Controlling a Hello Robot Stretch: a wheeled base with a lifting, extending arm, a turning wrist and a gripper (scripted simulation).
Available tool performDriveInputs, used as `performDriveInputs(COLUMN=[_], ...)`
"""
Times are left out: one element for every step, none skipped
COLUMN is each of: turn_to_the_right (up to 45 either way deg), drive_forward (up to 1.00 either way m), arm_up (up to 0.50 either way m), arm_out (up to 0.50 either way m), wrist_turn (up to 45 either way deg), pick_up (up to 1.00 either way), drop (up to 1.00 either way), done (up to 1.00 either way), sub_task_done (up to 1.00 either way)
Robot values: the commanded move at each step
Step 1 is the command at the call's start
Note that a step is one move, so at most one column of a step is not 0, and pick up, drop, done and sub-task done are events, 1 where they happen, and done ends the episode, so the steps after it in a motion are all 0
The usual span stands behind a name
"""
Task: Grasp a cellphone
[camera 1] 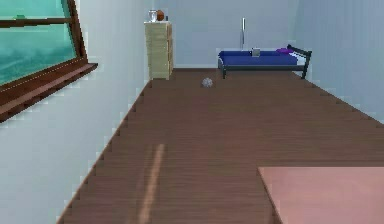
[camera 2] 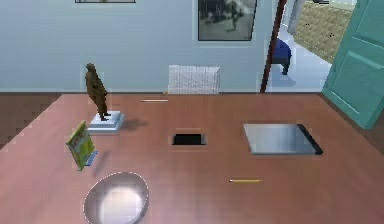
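A small flat black rectangle with a pale rim, shaped like a cellphone (camera 2: 188, 138), lies near the middle of the reddish-brown table (camera 2: 200, 165) in the arm side view. To its right on the same tabletop lies a closed grey laptop (camera 2: 281, 138).
On the table stand a dark figurine on a pale base (camera 2: 98, 97), a green-yellow book (camera 2: 81, 145) and a metal bowl (camera 2: 116, 198); two pencils (camera 2: 245, 181) lie there too. A white chair (camera 2: 193, 78) stands beyond, a teal door (camera 2: 360, 60) at right. The forward view has a blue bed (camera 1: 258, 62), a dresser (camera 1: 159, 50), a ball (camera 1: 207, 83) and open wood floor.
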Motion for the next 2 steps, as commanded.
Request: performDriveInputs(turn_to_the_right=[0.0,0.0], drive_forward=[0.0,0.0], arm_up=[0.5,0.36], arm_out=[0.0,0.0], wrist_turn=[0.0,0.0], pick_up=[0.0,0.0], drop=[0.0,0.0], done=[0.0,0.0], sub_task_done=[0.0,0.0])
